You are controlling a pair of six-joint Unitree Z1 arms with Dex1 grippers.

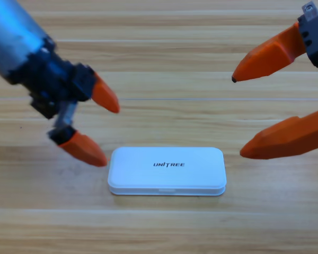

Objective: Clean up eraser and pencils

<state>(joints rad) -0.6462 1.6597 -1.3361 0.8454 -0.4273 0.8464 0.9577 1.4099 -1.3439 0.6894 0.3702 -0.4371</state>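
A white UNITREE case (167,171) lies on the wooden table with its lid down, low in the middle of the high view. The eraser and the pencils are out of view. My left gripper (107,132) reaches in from the upper left and is open, its lower orange tip just left of the case's left end. Large at the right edge is my right gripper (238,116), open too, with its lower jaw just right of the case's right end. Nothing is between either pair of jaws.
Bare wooden table (164,63) spreads behind the case and in front of it, between the two arms.
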